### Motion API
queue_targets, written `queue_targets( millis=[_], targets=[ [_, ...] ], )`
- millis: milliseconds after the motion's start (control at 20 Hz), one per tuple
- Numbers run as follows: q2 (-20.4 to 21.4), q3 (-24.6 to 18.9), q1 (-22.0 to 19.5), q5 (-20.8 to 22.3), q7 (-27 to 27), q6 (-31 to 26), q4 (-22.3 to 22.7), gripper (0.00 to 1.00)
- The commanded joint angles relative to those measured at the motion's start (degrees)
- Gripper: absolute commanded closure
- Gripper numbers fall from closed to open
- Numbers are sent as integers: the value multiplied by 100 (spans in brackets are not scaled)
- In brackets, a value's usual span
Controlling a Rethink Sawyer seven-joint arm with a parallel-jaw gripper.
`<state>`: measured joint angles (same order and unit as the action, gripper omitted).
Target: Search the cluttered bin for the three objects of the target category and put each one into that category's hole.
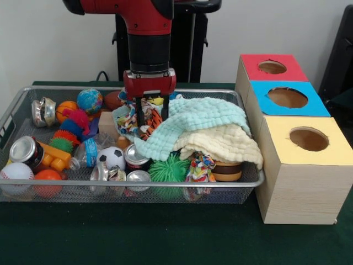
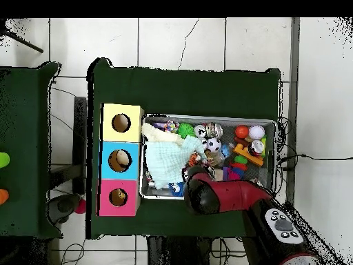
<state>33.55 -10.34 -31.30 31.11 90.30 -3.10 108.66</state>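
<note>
The wire bin sat toward the worktop's left edge, still crowded with balls, crushed cans and blocks under a mint cloth and a cream cloth, so the search looked far from finished. The gripper was down in the middle of the bin with its fingers fully open around a tiger-striped fabric piece. Near the right edge, the overhead view suggested objects in the blue hole and red hole, the yellow hole unclear; no legible writing showed.
</note>
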Motion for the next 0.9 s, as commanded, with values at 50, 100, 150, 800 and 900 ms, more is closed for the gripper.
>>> queue_targets(
  millis=[50,100,150,800,900],
  targets=[
    [-323,37,25,189,616,111,-39,100],
    [-305,-5,-7,160,620,82,-21,100],
    [-258,-15,1,163,587,49,-17,100],
    [930,-450,-27,-844,619,-1457,388,100],
    [1252,-629,-14,-1373,735,-2067,520,100]
  ],
)
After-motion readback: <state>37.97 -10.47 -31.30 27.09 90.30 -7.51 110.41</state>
